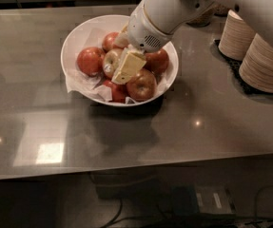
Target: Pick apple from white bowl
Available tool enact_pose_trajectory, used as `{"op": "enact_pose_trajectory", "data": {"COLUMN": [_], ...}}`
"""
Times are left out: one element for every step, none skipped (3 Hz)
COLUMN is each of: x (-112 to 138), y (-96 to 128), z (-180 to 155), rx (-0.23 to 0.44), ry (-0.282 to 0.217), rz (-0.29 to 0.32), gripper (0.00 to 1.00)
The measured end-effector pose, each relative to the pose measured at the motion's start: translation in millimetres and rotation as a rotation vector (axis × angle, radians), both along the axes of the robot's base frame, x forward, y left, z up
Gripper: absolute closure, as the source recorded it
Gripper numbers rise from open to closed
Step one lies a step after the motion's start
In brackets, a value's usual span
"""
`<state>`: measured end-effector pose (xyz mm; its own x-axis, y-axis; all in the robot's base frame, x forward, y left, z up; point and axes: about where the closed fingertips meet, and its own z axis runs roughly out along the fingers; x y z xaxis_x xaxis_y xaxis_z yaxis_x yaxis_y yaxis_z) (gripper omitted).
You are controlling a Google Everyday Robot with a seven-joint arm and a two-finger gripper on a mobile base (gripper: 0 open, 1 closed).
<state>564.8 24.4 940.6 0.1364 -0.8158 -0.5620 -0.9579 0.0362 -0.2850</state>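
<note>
The white bowl [76, 37] stands at the back middle of the grey table, lined with crumpled white paper. The pale yellow-green apple [110, 62] lies near the bowl's middle, among several red apples. A deep red apple [90, 60] is to its left and a red-orange one [141, 84] to its front right. My gripper [125, 68] reaches down into the bowl from the upper right. Its cream-coloured tip is right against the pale apple's right side. The white wrist [150, 25] hides the back of the bowl.
Two stacks of beige paper bowls [264, 63] stand on a dark mat [231, 63] at the right, under my arm. The table's front edge [136, 171] runs across below, with cables on the floor beyond it.
</note>
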Motion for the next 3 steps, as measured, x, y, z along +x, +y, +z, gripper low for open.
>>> {"op": "enact_pose_trajectory", "data": {"x": [3,7,10], "y": [0,1,2], "z": [-6,-14,-21], "rx": [-0.005,-0.010,-0.014], "ry": [0.004,0.012,0.022], "rz": [0.000,0.002,0.004], "gripper": [0.37,0.38,0.36]}}
